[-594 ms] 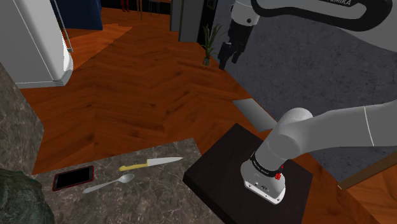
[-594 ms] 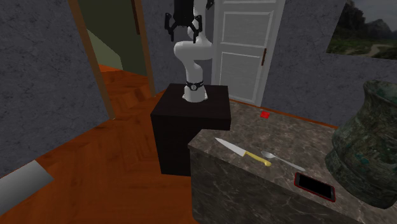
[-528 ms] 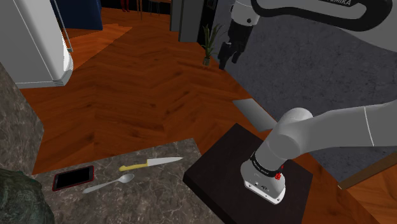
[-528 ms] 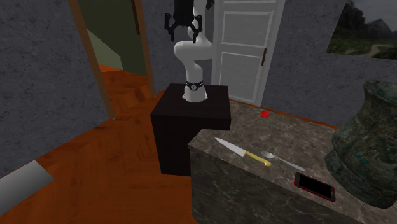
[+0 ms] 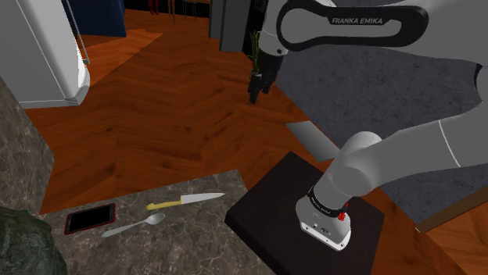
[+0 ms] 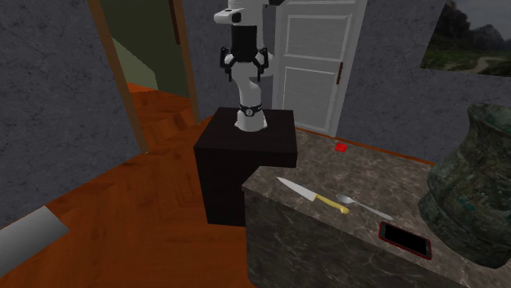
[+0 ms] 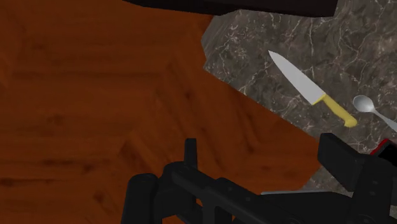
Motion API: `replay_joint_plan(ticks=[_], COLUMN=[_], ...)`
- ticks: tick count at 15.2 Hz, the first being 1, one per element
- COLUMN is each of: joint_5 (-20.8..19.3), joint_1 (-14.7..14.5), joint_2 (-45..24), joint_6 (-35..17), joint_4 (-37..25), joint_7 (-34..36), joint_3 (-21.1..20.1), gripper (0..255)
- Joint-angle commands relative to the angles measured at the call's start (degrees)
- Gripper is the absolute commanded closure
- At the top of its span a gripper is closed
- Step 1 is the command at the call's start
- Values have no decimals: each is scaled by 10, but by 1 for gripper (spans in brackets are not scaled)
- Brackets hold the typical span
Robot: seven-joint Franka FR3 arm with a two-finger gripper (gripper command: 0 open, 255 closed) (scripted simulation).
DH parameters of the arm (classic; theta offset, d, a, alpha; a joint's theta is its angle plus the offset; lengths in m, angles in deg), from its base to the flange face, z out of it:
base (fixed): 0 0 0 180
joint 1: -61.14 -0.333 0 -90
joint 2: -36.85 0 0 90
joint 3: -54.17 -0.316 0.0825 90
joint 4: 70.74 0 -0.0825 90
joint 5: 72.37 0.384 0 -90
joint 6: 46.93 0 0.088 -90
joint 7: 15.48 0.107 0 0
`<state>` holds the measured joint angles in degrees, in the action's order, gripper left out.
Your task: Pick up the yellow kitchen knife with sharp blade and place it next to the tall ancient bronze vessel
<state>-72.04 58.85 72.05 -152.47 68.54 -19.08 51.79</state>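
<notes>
The yellow-handled knife lies flat on the marbled counter, blade toward the stand; it is also clear from the other side and from the hand. The tall dark green-bronze vessel stands at the counter's far end, its edge just showing. My black gripper hangs high over the wood floor, well away from the knife. Its fingers stand apart with nothing between them. From across the counter the gripper hangs above the stand.
A spoon and a red-cased phone lie beside the knife, toward the vessel. A small red object sits on the counter near the dark stand. A potted plant and a white appliance stand on the floor.
The arm has swung over and the gripper has dropped lower, moving toward the shoulder view's left. The knife, spoon and phone have not moved.
</notes>
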Motion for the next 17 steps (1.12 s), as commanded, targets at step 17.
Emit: replay_joint_plan(ticks=[17], joint_5=[70], joint_1=[-88], joint_2=[-306], joint_6=[-293], joint_4=[12], joint_7=[-137], joint_3=[-31], gripper=[0])
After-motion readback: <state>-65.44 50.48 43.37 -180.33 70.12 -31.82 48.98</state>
